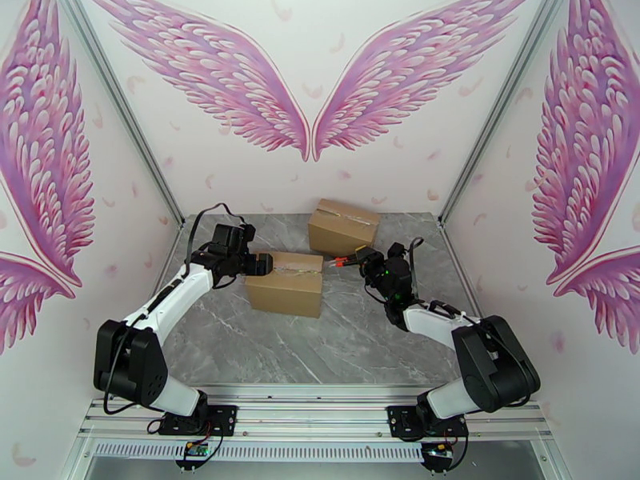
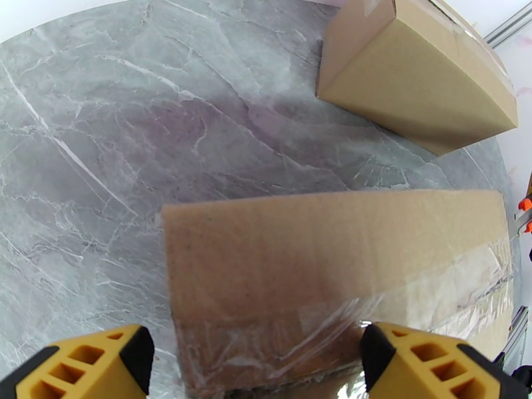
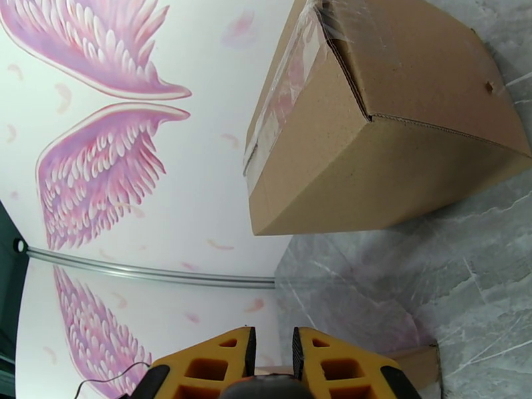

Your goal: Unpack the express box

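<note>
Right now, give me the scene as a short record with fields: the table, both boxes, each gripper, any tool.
table: grey marble
near box: clear tape along its top
far box: taped too, behind the near box, apart from it
left gripper: open, astride near box's left end
right gripper: shut on cutter
cutter: orange, tip by near box's right end
</note>
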